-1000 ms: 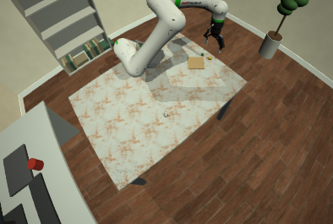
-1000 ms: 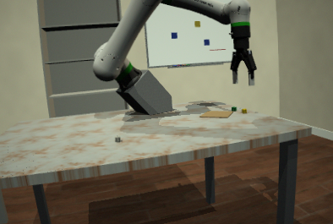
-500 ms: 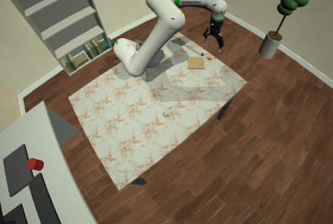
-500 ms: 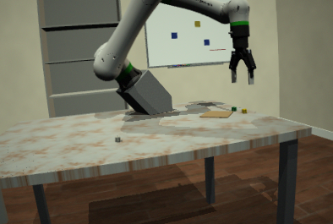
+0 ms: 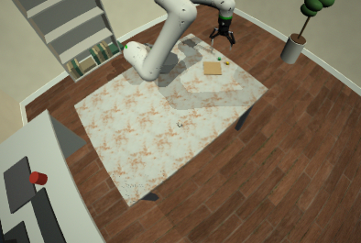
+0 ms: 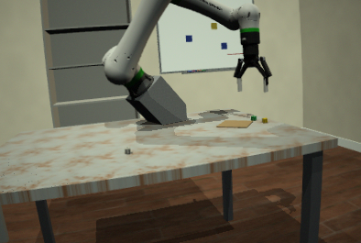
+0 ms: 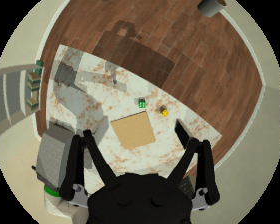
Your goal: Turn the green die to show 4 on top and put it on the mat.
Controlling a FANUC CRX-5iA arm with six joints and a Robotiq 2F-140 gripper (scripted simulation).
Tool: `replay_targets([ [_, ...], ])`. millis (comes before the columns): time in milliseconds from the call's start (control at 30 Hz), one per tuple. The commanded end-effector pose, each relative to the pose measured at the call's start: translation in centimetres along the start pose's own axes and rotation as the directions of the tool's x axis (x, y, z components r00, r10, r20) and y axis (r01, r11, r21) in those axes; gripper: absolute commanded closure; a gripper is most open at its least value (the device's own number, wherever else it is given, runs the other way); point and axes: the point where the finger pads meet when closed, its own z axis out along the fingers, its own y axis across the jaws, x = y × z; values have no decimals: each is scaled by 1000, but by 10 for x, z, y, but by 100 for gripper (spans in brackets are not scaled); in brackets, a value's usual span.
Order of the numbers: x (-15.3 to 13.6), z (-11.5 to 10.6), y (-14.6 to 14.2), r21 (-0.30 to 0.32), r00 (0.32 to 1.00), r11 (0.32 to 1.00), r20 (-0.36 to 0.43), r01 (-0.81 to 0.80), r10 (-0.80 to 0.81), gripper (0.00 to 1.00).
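Observation:
The green die (image 5: 219,59) (image 6: 254,118) (image 7: 142,104) lies on the table just off the mat's edge; its top number is too small to read surely. The tan square mat (image 5: 212,68) (image 6: 235,124) (image 7: 133,131) lies flat. The yellow die (image 5: 227,62) (image 6: 265,120) (image 7: 165,113) is on the table beside the mat, near the green die. A small grey die (image 5: 180,125) (image 6: 127,151) stands far from them, towards the table's front. My gripper (image 5: 224,49) (image 6: 252,88) (image 7: 142,123) is wide open and empty, pointing down, high above the table near the mat and the two coloured dice.
The marbled table (image 5: 137,123) (image 6: 69,160) (image 7: 98,102) carries the arm's grey base (image 6: 164,102) (image 7: 54,150) at its back. The coloured dice are near the table's edge. A shelf, a potted plant (image 5: 293,49) and a side counter with a red cup (image 5: 38,178) stand away from it.

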Motion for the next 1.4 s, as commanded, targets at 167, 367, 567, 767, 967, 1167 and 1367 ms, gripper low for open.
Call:
replay_targets([
  [167, 0, 0, 0, 0, 1000, 1000, 0, 0, 0, 0],
  [367, 0, 0, 0, 0, 1000, 1000, 0, -19, 19, 0],
  [567, 0, 1, 0, 0, 991, 991, -1, -134, 134, 0],
  [767, 0, 4, 0, 0, 926, 926, -1, -377, 377, 0],
  [967, 1, 6, 0, 0, 864, 864, -1, -503, 503, 0],
  [1167, 1, 9, 0, 0, 715, 715, -1, -699, 699, 0],
  [1367, 1, 12, 0, 1, 519, 519, -1, -855, 855, 0],
])
